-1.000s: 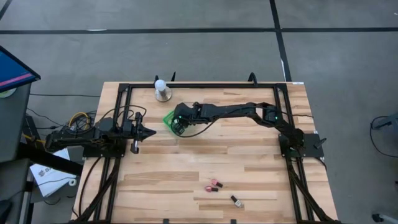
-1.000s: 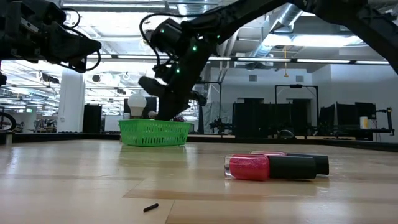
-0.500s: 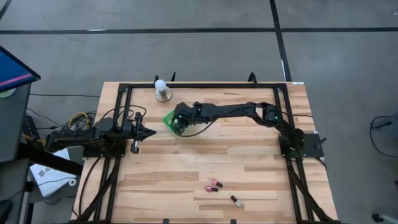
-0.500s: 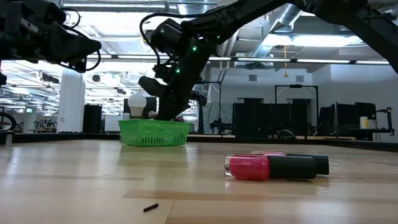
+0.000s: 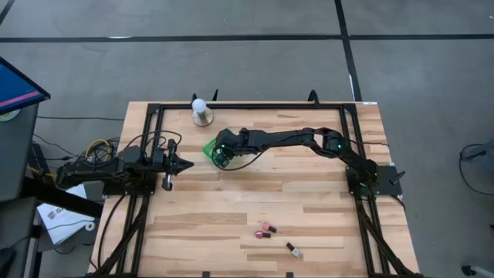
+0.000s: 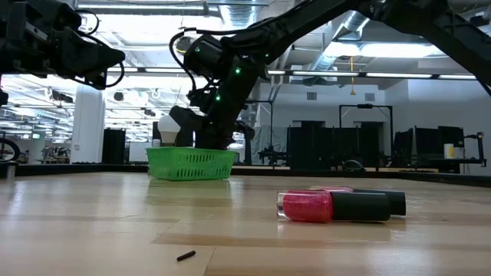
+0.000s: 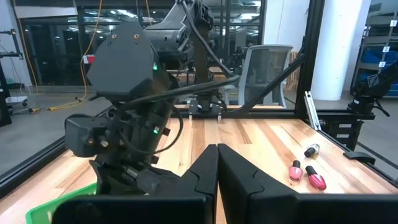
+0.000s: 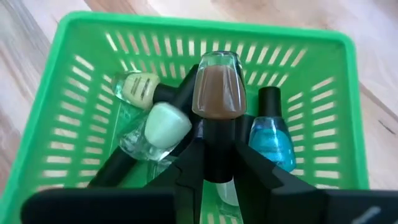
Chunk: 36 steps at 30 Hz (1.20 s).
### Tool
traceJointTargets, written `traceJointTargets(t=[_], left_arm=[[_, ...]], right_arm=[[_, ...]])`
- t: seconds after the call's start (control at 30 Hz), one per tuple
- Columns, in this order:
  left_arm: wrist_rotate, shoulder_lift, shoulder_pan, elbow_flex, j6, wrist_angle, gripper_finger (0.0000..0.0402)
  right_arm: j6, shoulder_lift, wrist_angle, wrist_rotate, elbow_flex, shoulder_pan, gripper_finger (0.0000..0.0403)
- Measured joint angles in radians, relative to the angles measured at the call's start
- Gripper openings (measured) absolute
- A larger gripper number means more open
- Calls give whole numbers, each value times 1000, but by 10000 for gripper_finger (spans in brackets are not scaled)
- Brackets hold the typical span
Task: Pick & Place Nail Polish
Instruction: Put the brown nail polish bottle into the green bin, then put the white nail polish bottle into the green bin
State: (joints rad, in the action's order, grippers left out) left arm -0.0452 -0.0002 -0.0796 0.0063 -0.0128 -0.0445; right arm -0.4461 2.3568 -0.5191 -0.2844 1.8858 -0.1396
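Now your right gripper, lowered into the green basket, still pinches the brown nail polish bottle while loosening: release looks imminent. Left gripper waits, pressed together.

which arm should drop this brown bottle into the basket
The right. Its gripper already holds the brown nail polish bottle by its cap, right over the green basket. The left gripper is shut and parked near the table's left edge.
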Motion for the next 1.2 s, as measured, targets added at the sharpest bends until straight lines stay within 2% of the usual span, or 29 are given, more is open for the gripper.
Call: traceJointTargets(t=[0.27, 0.5, 0.67, 0.73, 1.0, 1.1, 1.2], left_arm=[[0, 0, 0, 0, 0, 0, 2], [0, 0, 0, 0, 0, 0, 2], [-3, 0, 0, 0, 0, 0, 2], [-3, 0, 0, 0, 0, 0, 2], [1, 0, 0, 0, 0, 0, 2], [1, 0, 0, 0, 0, -1, 2], [1, 0, 0, 0, 0, -1, 2]], right_arm=[[12, -1, -2, 3, 0, 0, 92], [47, -34, -20, 28, -1, 0, 154], [119, -146, -105, 52, 13, 4, 194], [147, -214, -193, 52, 11, 19, 201], [171, -439, -449, 54, -61, 191, 203], [78, -531, -508, 54, -168, 281, 197], [-114, -631, -511, 59, -311, 387, 191]])
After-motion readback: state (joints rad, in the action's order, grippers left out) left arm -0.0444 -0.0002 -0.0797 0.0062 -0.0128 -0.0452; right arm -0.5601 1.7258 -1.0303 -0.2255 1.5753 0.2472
